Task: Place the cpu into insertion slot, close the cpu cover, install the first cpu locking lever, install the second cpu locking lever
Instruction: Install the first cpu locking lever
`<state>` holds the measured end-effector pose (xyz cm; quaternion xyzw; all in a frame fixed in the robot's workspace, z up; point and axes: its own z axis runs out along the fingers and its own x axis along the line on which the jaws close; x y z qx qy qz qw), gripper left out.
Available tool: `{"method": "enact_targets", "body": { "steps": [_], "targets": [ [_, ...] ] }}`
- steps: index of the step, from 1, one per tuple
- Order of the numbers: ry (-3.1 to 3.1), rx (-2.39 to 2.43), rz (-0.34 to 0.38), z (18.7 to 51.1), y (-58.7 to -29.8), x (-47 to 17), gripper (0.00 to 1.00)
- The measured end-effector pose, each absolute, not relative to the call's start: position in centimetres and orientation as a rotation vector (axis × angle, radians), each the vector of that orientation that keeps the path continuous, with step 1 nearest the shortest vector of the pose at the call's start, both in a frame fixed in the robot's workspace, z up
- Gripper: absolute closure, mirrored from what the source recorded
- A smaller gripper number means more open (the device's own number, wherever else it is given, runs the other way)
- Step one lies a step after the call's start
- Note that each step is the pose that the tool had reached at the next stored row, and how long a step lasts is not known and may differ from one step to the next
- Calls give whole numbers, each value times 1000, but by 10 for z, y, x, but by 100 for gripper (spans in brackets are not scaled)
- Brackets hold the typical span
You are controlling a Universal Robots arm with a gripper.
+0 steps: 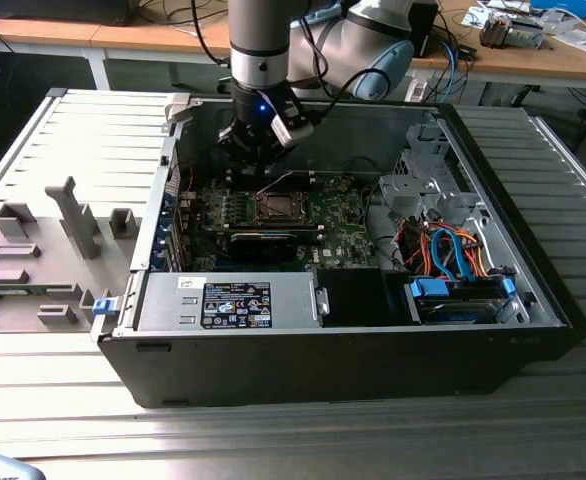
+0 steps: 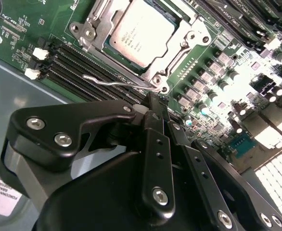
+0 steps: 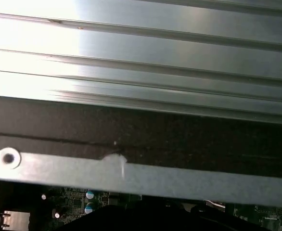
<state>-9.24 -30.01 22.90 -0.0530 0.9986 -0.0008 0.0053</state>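
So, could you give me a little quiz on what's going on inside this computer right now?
1. True or false: the cpu lies flat inside the square window of the cpu cover.
2. In the exterior view, where does the gripper hang?
A. over the green circuit board inside the computer case
B. over the grey tray outside the case
C. over the blue drive bay
3. Fill in: the loose cables towards the exterior view's right are orange and ____.

Key: 1 true; 2 A; 3 blue.
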Motion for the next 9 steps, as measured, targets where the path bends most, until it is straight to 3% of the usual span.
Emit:
{"method": "enact_targets", "body": {
  "steps": [9],
  "targets": [
    [3127,-166,-2,221,-299,-85,89]
  ]
}}
